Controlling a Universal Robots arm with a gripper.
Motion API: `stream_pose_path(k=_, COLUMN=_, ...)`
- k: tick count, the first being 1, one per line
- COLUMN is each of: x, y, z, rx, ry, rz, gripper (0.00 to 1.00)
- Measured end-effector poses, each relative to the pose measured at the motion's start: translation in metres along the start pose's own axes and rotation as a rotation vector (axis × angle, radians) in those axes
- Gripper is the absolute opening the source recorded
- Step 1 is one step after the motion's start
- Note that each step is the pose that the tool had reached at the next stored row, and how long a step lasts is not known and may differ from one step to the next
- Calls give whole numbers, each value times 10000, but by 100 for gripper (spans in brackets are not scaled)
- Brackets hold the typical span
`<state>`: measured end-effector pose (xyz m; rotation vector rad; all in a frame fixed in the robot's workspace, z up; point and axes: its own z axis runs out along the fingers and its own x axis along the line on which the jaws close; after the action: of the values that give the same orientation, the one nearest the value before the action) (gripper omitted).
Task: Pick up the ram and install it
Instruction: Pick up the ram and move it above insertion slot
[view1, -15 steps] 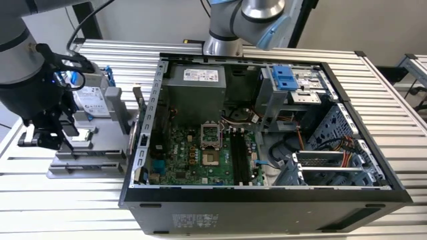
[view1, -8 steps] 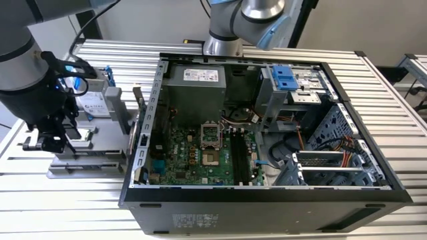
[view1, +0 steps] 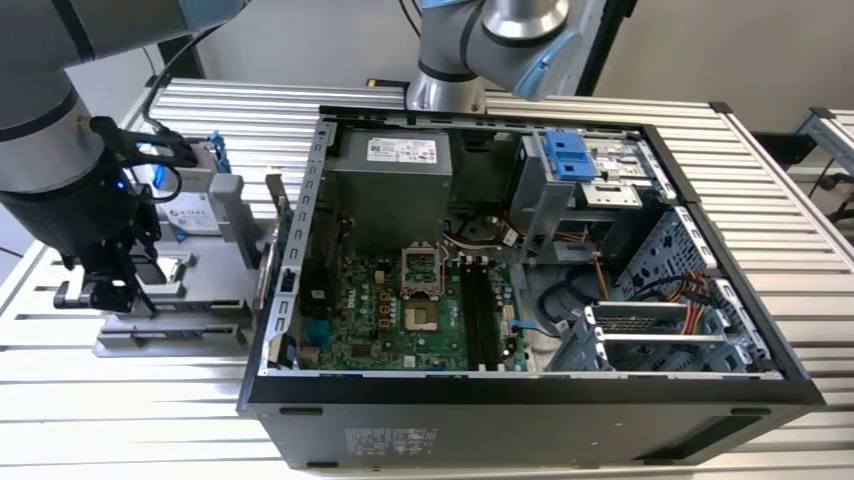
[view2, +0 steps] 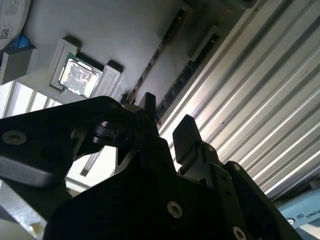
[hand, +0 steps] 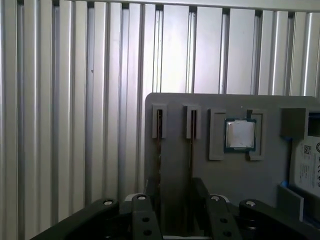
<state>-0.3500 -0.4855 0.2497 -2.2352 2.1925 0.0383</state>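
The hand (hand: 175, 200) hangs over the near end of a grey holder (hand: 175, 105). Its two dark fingers (view2: 186, 131) are apart, with open space between them and nothing gripped. Just beyond the fingertips the ram (hand: 191, 145) sits on edge in a narrow slot of the holder. A second ram stick (hand: 159, 131) sits the same way in the slot beside it, the two parallel — whether the gap lines up with one or the other cannot be told. Beside them, in a square recess of the same holder, lies the silver processor (hand: 241, 134), and further along is the hard drive (hand: 306, 167) with its pale label. The holder rests on the ribbed aluminium desk (hand: 75, 100). In the exterior view the hand is at the exterior view's left, beside an open computer case (view1: 534, 395). The case's green motherboard (view1: 387, 310) shows its black memory slots (view1: 481, 310) — well apart from the hand.
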Motion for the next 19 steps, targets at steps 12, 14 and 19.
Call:
stream_pose_path(k=12, x=57, y=-4, z=188, rx=-9, ry=0, rz=1, gripper=100)
stream_pose_path(k=14, x=72, y=-5, z=213, rx=-13, ry=0, rz=1, gripper=100)
stream_pose_path(k=19, x=111, y=-5, z=290, rx=-19, ry=-1, rz=20, gripper=100)
